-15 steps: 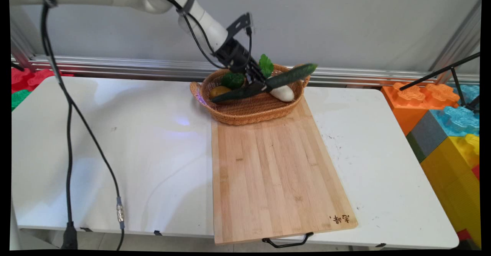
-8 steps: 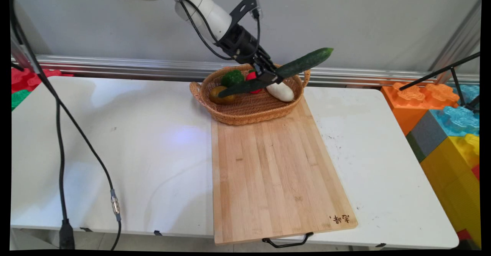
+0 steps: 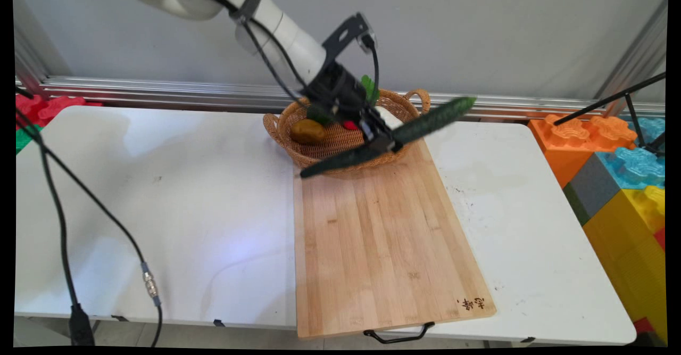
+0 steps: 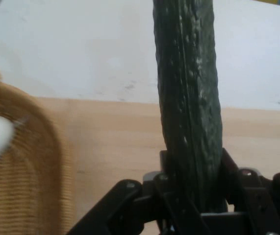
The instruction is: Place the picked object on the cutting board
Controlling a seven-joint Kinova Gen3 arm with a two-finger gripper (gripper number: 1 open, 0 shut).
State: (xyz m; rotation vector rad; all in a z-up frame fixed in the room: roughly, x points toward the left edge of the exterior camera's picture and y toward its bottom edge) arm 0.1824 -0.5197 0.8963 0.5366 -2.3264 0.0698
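Since the earlier frames, the gripper (image 3: 387, 143) has carried the cucumber (image 3: 425, 123) up out of the basket (image 3: 324, 155) and toward the near side; it now hangs over the basket's front rim and the far end of the cutting board (image 3: 378, 238). Fingers are pinched on the cucumber near its middle; the hand view shows the dark, bumpy-skinned cucumber (image 4: 189, 112) running straight up between them, its far end cut off at the top edge. It is long and slender, tilted with its right end higher. Basket: woven wicker, oval, with looped handles. Inside, a brownish rounded item (image 3: 307, 130) is visible; a red piece and green leafy piece are largely hidden behind the gripper. Board: pale slatted wood, rectangular, on the white table (image 3: 159, 184).
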